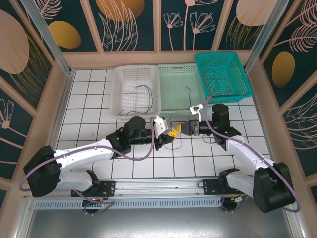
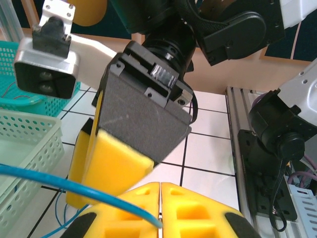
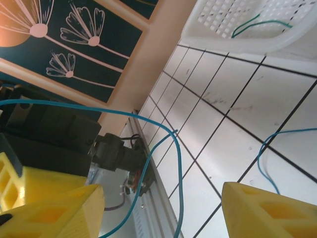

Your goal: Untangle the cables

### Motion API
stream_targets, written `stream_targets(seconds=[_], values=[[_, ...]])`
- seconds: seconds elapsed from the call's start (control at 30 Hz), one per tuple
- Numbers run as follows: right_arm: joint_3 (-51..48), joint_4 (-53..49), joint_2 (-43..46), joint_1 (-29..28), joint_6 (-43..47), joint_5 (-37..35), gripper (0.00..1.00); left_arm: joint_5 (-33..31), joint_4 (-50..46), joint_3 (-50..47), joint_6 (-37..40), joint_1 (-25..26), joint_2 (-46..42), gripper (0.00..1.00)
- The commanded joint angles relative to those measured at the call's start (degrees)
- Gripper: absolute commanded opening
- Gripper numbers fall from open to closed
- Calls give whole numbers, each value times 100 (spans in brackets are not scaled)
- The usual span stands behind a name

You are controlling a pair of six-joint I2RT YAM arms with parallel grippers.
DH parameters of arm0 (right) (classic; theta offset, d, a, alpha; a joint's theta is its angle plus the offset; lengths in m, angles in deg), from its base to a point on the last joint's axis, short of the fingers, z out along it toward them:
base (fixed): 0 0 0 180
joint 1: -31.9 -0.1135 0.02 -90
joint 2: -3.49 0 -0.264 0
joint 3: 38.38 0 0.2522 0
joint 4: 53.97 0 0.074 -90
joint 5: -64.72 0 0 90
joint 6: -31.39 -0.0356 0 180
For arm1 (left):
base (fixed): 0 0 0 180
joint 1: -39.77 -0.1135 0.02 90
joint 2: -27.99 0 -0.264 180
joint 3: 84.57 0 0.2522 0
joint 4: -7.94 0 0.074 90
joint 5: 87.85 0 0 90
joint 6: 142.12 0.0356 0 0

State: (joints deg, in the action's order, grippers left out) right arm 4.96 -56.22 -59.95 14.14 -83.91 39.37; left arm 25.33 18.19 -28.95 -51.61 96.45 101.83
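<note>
**A:** Where's the blue cable (image 2: 74, 186)?

**B:** One end is nipped in the seam of the left pincer (image 2: 159, 208), whose ribbed yellow fingers are pressed together. From there the strand sweeps off to one side of that pincer. It is thin, glossy and limp, and it bows in a loose arc.

**A:** And the right pincer (image 3: 161, 196)?

**B:** It's spread wide and holds nothing. What looks like the same strand drops through the gap between its fingers (image 3: 54, 198), lying roughly along them rather than across. That arm is the nearer one, and I'd judge that closing here would catch the strand.

**A:** What's beyond that?

**B:** More blue slack lies curled on the shiny white-tiled table (image 3: 233, 99) below that pincer. Further ahead of it, a perforated white basket (image 3: 218, 29) holds a green cable (image 3: 257, 22).
</note>
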Motion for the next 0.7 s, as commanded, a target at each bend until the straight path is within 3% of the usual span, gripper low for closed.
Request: stream_targets(seconds=[0.0, 0.17, 0.33, 0.47, 0.67], values=[[80, 270, -144, -188, 256, 295, 63, 203, 158, 252, -57, -26, 116, 9], [237, 219, -404, -342, 391, 156, 50, 292, 157, 312, -65, -29, 157, 9], [370, 304, -486, -364, 435, -226, 26, 389, 143, 324, -97, -28, 190, 9], [536, 69, -562, -358, 671, -1179, 0, 491, 174, 325, -146, -32, 215, 9], [564, 479, -524, -351, 978, -3426, 0, 861, 148, 414, -249, -31, 331, 9]])
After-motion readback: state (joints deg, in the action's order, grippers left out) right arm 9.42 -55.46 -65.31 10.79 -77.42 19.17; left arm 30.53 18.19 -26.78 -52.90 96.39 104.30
